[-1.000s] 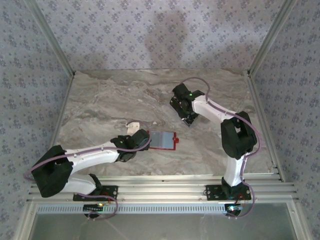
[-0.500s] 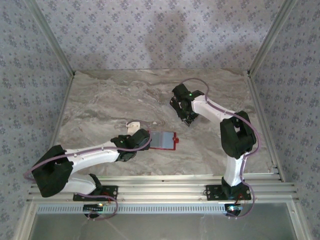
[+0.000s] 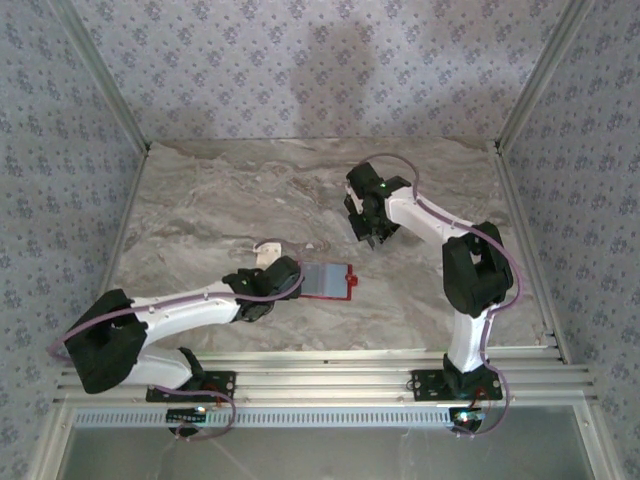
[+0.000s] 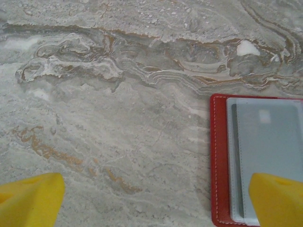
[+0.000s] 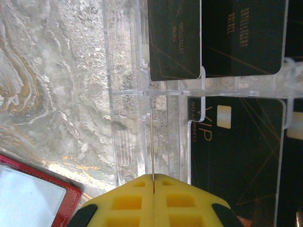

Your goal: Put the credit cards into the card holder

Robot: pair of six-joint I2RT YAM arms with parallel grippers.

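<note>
The left gripper [image 4: 151,203] is spread wide, its right fingertip [image 4: 277,201] over the open wallet [image 4: 218,161] lying flat. The right gripper [image 5: 153,182] is clenched tight, a thin edge running into its seam; whether that is a pinched card I cannot tell. Black cards [image 5: 236,156] sit in a clear stand [image 5: 125,118] just ahead of those fingers.

- card holder [image 3: 325,281]: red and leather-like with pale stitching along the edge; open and flat near the middle of the worktop [image 3: 220,200]; pale grey-blue inside facing up, snap tab on the right edge.
- credit cards [image 5: 173,38]: black with gold lettering and thin gold lines; at least five seen, in a clear plastic rack [image 5: 128,94] near the card holder, not touching it; one marked "VIP", with a pale chip.
</note>
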